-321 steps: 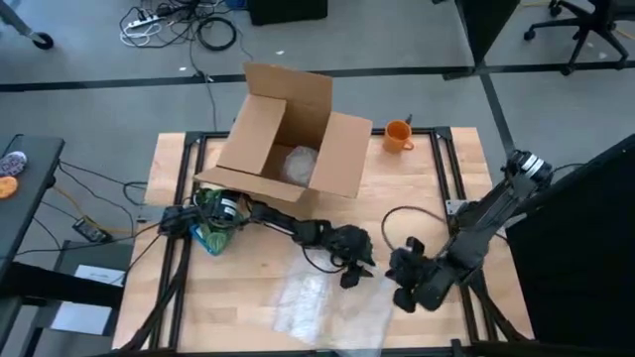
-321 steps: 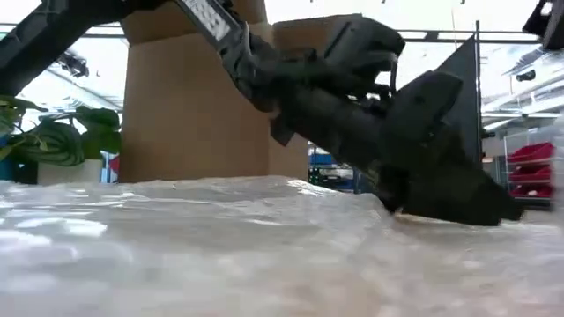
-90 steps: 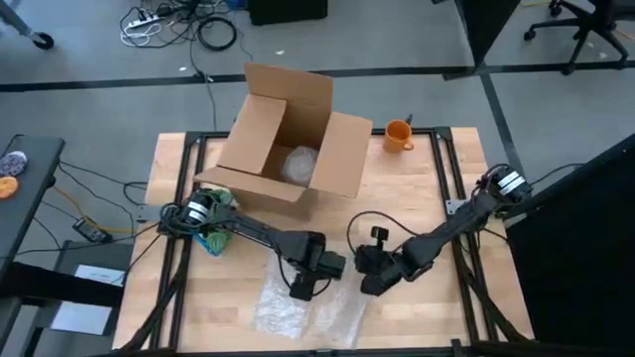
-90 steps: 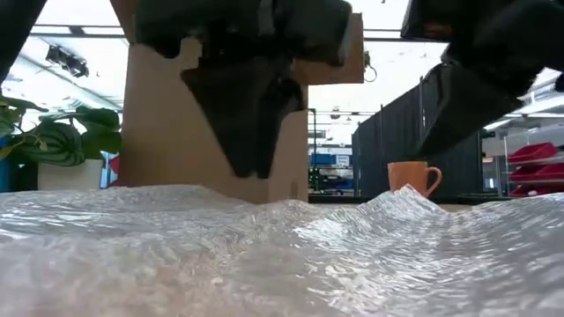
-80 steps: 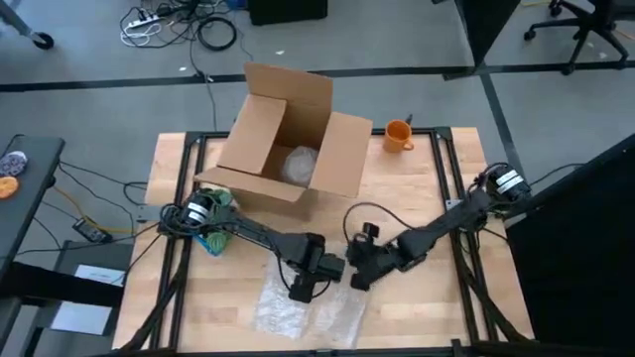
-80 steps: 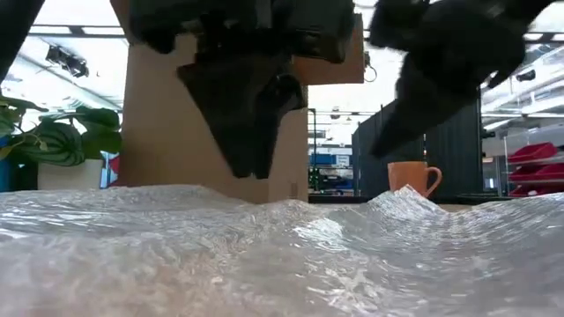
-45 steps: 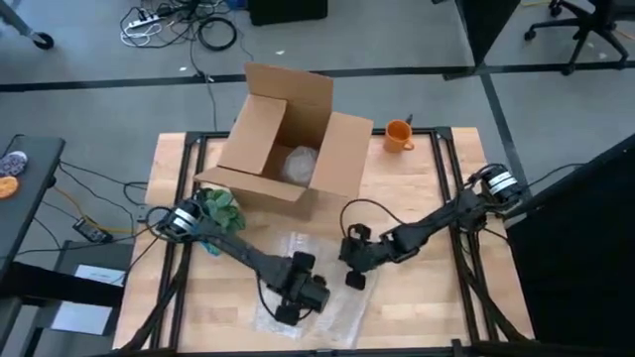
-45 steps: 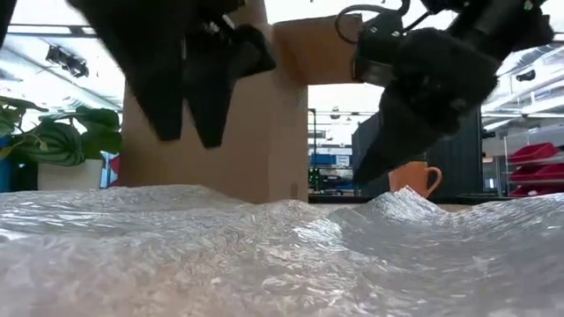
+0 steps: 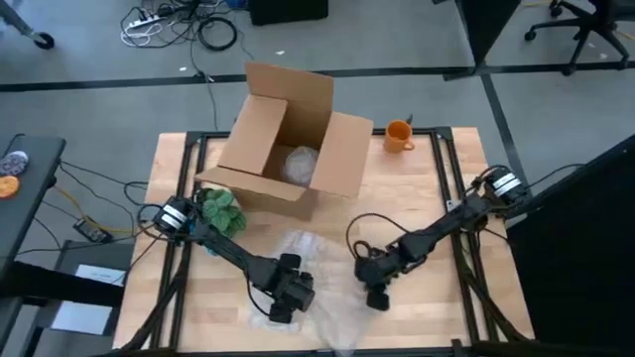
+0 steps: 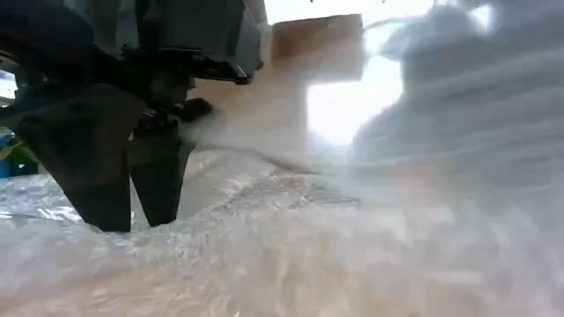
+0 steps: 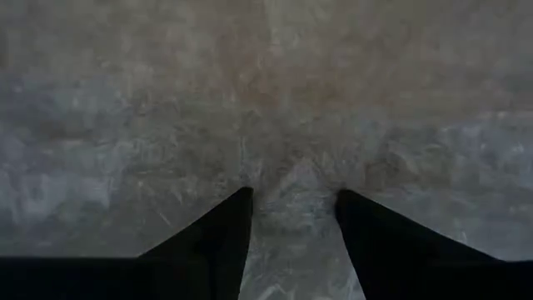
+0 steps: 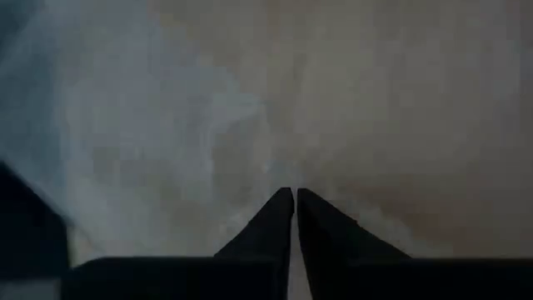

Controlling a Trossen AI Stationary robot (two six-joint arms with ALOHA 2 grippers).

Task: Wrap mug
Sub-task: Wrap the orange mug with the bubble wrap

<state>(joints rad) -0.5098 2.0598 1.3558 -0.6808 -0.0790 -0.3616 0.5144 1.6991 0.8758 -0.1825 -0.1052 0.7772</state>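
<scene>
From above, the mug [image 9: 398, 134] sits well apart from the bubble wrap [image 9: 327, 266] both grippers work; low down, the left gripper [image 10: 132, 216] presses in, slightly parted; the right gripper [image 12: 295, 193], pinched on wrap, might tear it.

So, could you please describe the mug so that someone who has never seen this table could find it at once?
Start at the open cardboard box at the table's far edge. Just to its right, by the table's far right corner, stands the mug. It is the only small orange thing there, with a handle, well away from the bubble wrap at the near edge.
</scene>
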